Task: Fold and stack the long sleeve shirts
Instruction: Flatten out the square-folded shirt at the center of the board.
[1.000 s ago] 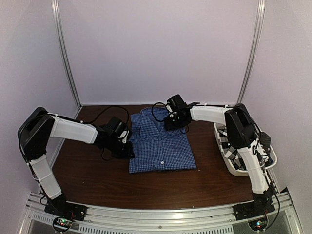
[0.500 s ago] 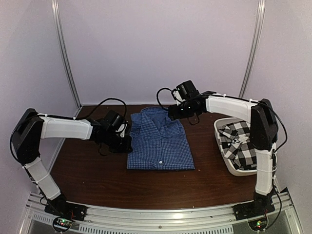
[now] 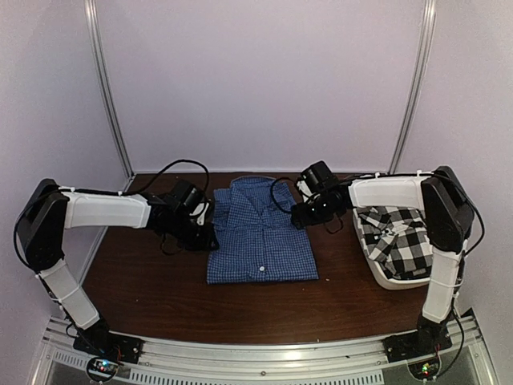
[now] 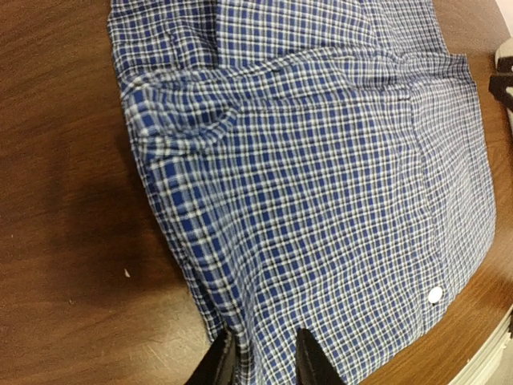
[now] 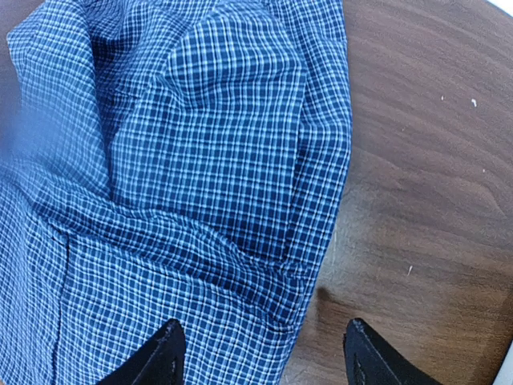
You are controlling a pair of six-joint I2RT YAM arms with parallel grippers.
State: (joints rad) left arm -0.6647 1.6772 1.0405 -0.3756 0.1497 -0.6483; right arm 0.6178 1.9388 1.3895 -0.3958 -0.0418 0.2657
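Note:
The blue gingham long sleeve shirt (image 3: 258, 234) lies folded in a rectangle mid-table, collar at the far end, a white button (image 4: 435, 294) near its hem. My left gripper (image 3: 207, 233) sits at its left edge, and in the left wrist view the left gripper (image 4: 263, 362) has narrowly parted jaws, open, with the shirt's edge (image 4: 240, 337) lying between them. My right gripper (image 3: 301, 215) hovers at the shirt's right edge (image 5: 321, 241). In its wrist view the right gripper (image 5: 260, 354) is wide open, astride that edge. The black-and-white checked shirt (image 3: 398, 235) lies crumpled in a tub.
A white plastic tub (image 3: 388, 278) stands at the table's right side, holding the checked shirt. Bare brown tabletop (image 3: 152, 277) lies in front of and left of the blue shirt. Metal posts and pale walls close in the back and sides.
My right arm has swung from the collar down to the shirt's right edge, jaws a bit wider. The left jaws closed at the left edge, then parted slightly.

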